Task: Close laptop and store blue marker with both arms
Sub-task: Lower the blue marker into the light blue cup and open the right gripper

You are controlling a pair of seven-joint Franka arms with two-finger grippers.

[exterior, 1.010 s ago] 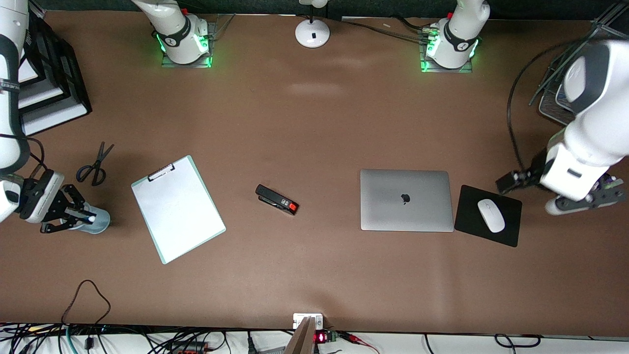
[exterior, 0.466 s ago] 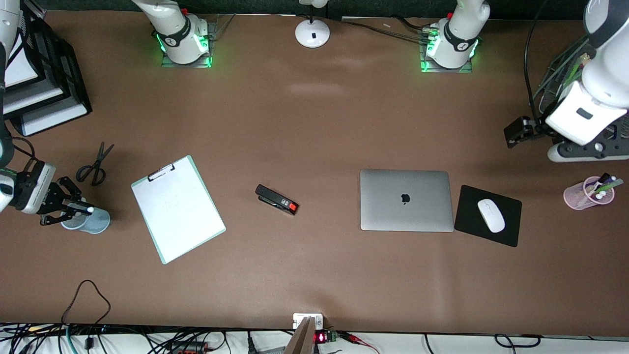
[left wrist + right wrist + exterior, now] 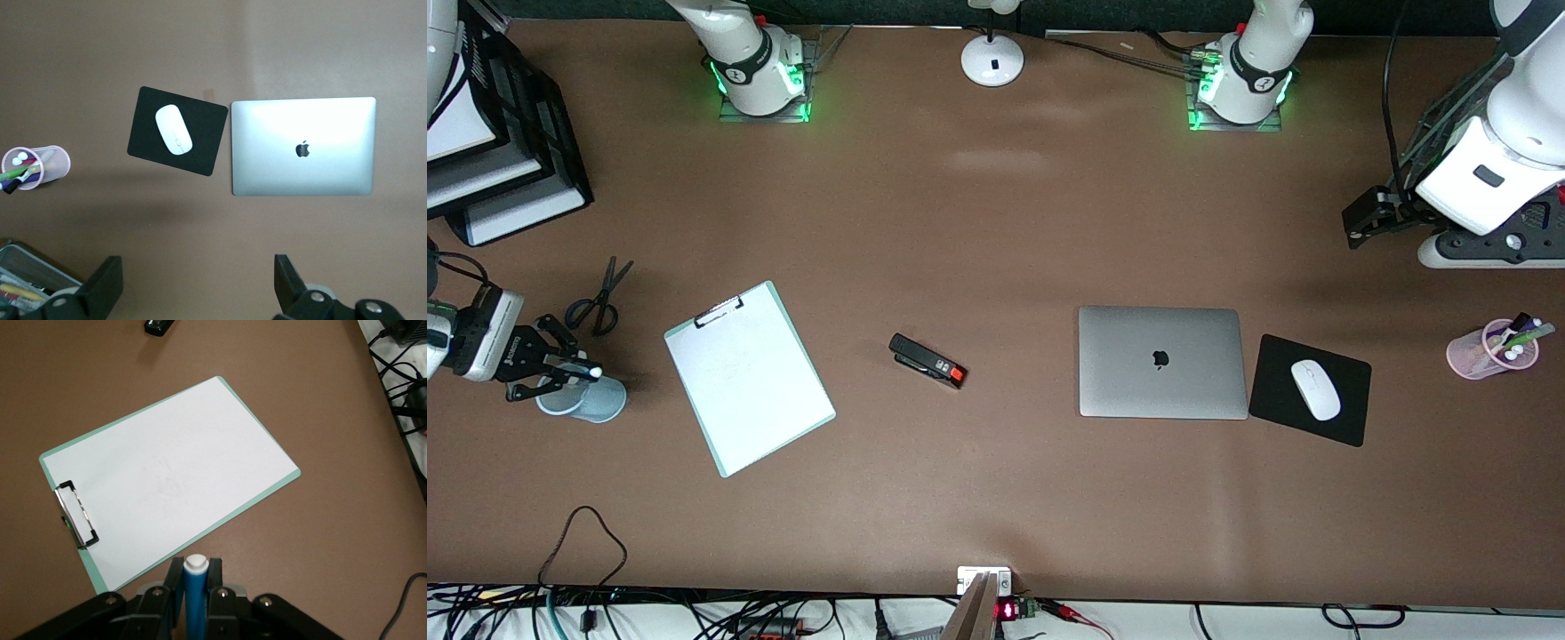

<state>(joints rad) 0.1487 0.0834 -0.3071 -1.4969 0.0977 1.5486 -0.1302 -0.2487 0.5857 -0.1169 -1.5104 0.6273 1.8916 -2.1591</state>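
Both jaws sit at table ends: right gripper (image 3: 560, 372) clenches blue marker (image 3: 195, 600), left gripper (image 3: 197, 283) released.

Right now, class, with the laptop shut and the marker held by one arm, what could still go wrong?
1. The right end effector holds the blue marker over the blue cup's rim; released off-centre, it might land on the table.
2. Lowered carelessly, it might tip the cup.
3. The left end effector, open, waits above the wire tray; a low sweep might knock the pink cup.
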